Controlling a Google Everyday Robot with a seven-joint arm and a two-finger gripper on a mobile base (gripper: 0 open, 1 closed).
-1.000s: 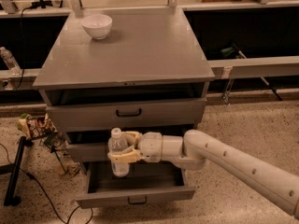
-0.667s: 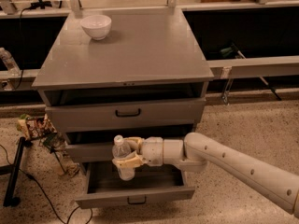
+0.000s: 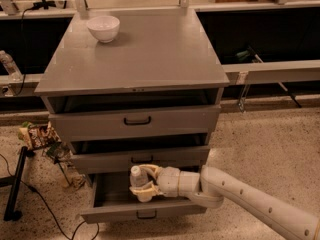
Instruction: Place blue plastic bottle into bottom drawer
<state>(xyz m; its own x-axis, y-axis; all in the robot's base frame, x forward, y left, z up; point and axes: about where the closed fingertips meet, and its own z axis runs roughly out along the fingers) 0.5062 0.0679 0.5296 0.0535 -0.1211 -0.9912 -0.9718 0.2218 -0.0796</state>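
The blue plastic bottle [image 3: 137, 180] is clear with a white cap and stands upright in my gripper [image 3: 144, 182]. The gripper's pale fingers are shut around the bottle's body. The bottle's lower part sits down inside the open bottom drawer [image 3: 145, 211], the lowest of three grey drawers, which is pulled out toward the camera. The bottle's cap is just below the front of the middle drawer [image 3: 140, 159]. My white arm [image 3: 250, 199] reaches in from the lower right.
A white bowl [image 3: 103, 28] sits on the grey cabinet top [image 3: 145, 54]. The top drawer [image 3: 136, 120] is slightly open. A small clear bottle [image 3: 9, 65] stands at the far left. Snack bags [image 3: 37, 134] and black cables [image 3: 30, 194] lie on the floor left.
My gripper has moved the bottle down and slightly right, from in front of the middle drawer into the open bottom drawer. The grip on the bottle is unchanged.
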